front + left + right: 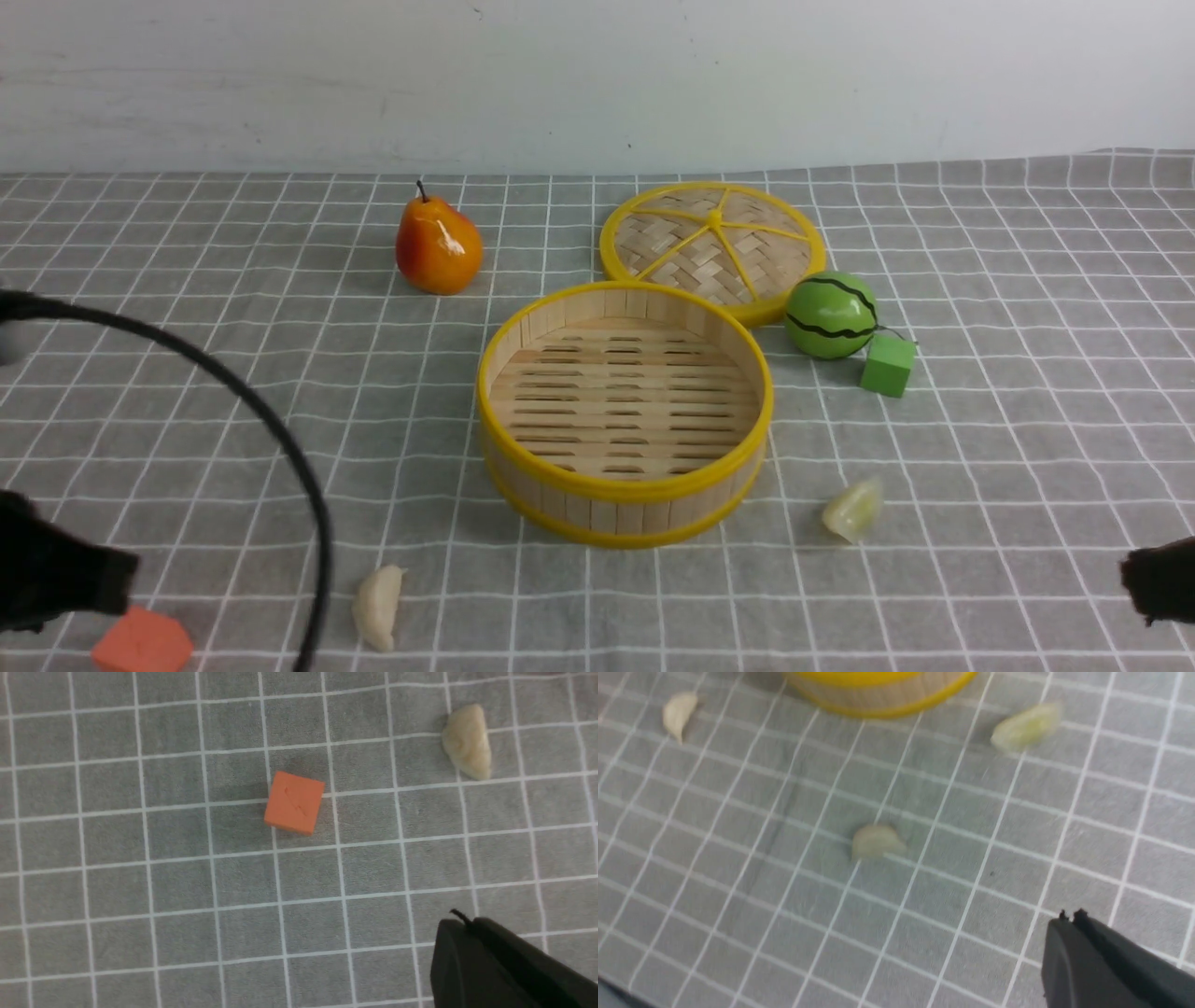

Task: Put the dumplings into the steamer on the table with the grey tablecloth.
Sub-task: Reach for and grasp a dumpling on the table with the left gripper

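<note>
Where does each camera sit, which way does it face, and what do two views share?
Front view: between the arms, facing forward at the steamer; left arm and right arm at lower corners.
Left wrist view: on the left wrist, looking down at the orange cube; shut left gripper shows.
Right wrist view: on the right wrist, looking down at three dumplings; shut right gripper shows.
Shared: orange cube, in front and left wrist views.

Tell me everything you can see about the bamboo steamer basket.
The steamer is a round, open basket of light wooden slats, with yellow rims top and bottom and a slotted slat floor. It stands upright and empty near the middle of the grey tablecloth. Its woven lid lies flat just behind it to the right; whether they touch cannot be told.
</note>
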Controlling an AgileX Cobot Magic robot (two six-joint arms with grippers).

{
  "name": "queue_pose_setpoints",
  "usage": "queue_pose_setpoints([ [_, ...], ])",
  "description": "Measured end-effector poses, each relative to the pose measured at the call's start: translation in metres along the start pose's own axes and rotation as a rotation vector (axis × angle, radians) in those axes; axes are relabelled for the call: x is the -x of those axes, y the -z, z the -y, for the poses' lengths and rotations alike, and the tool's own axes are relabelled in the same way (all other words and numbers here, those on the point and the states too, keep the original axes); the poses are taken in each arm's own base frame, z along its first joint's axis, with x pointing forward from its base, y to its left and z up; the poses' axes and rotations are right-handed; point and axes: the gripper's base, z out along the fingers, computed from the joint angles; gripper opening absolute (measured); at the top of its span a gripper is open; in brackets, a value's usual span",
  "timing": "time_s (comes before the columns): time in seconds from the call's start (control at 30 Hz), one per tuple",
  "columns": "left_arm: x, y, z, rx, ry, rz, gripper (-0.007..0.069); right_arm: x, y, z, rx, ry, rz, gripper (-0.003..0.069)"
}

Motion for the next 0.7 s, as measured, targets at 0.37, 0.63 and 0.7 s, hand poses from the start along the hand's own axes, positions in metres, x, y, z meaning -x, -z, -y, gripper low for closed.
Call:
queue_pose_setpoints([
  [0.37,0.041,-0.113,0.066,-0.038,0.015,-0.151,0.0483,0.008,-0.034,-0.012,0.051,0.14,-0.219,-0.0013],
  [0.63,0.042,-0.179,0.076,-0.015,0.087,-0.236,0.0566,0.008,-0.034,-0.012,0.044,0.145,-0.221,-0.0007],
  [0.7,0.042,-0.192,0.073,-0.003,0.111,-0.251,0.0568,0.008,-0.034,-0.012,0.044,0.145,-0.221,-0.0005],
])
